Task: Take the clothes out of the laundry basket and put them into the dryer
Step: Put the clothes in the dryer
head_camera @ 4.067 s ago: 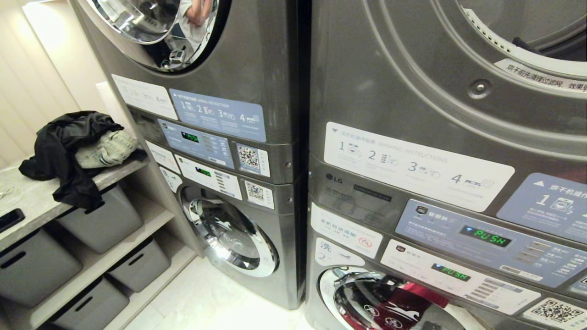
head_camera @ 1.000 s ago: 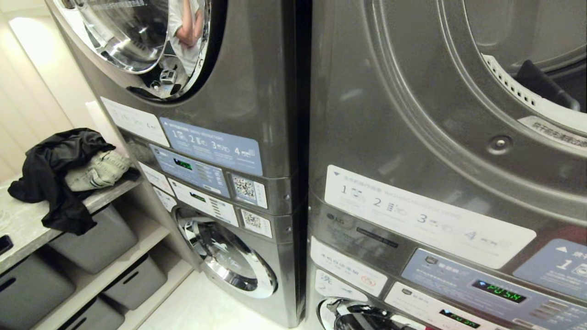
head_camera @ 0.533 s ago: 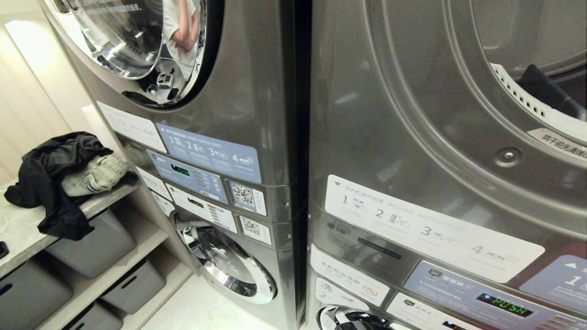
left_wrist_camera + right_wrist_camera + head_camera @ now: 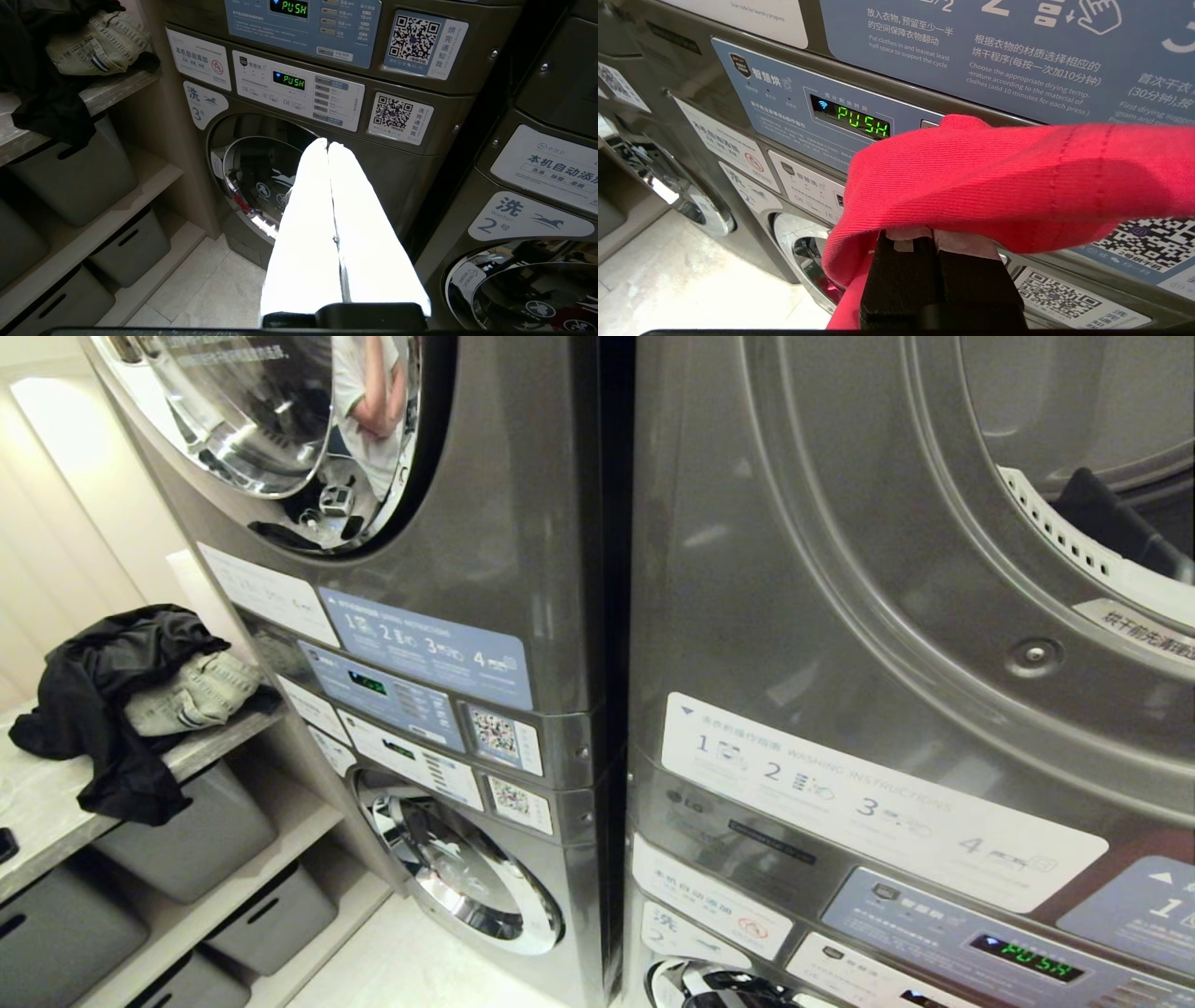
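At one o'clock of the robot, the open dryer (image 4: 1102,448) waits. Right end effector (image 4: 941,242) is clamped on the red garment (image 4: 1008,182); left end effector (image 4: 328,145) closed, empty. Lift high, probably clearing the drum lip.

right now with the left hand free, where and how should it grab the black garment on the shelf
Grip the black garment at the fold hanging over the shelf front edge, coming from the front. That part droops free of the shelf top, and it avoids the tan jeans bundled against it.
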